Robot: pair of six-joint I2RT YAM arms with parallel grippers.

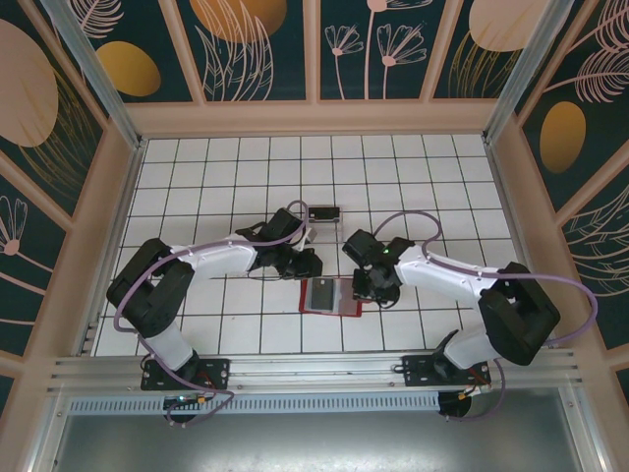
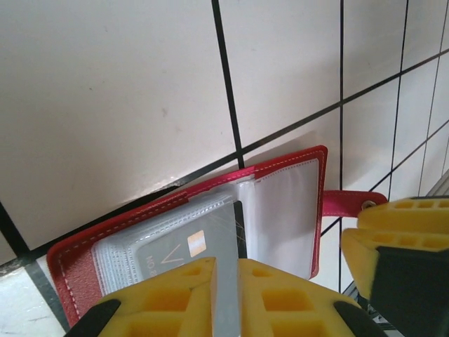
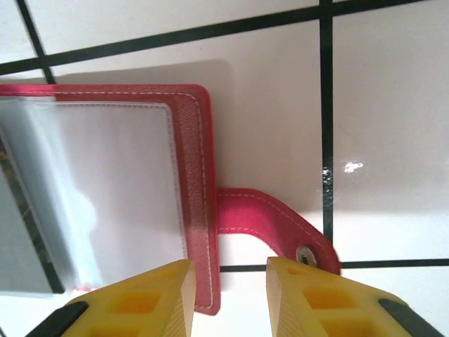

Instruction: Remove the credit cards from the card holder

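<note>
The red card holder (image 1: 329, 297) lies open on the tiled table between my two grippers, with its clear pocket sleeves up. In the left wrist view a grey credit card (image 2: 214, 232) with a gold chip sticks out of a pocket of the card holder (image 2: 74, 277). My left gripper (image 2: 226, 265) is slightly open above that card, and a dark card edge (image 2: 240, 226) shows just behind it. My right gripper (image 3: 230, 265) is open, its fingers straddling the card holder's (image 3: 193, 140) right border beside the red closing tab (image 3: 266, 214). From above, the left gripper (image 1: 307, 265) and right gripper (image 1: 366, 287) flank the holder.
A small clear plastic box (image 1: 322, 211) with something dark inside stands on the tiles just behind the grippers. The right gripper's yellow fingers (image 2: 400, 242) sit close to the tab (image 2: 344, 200) in the left wrist view. Wooden walls enclose the table.
</note>
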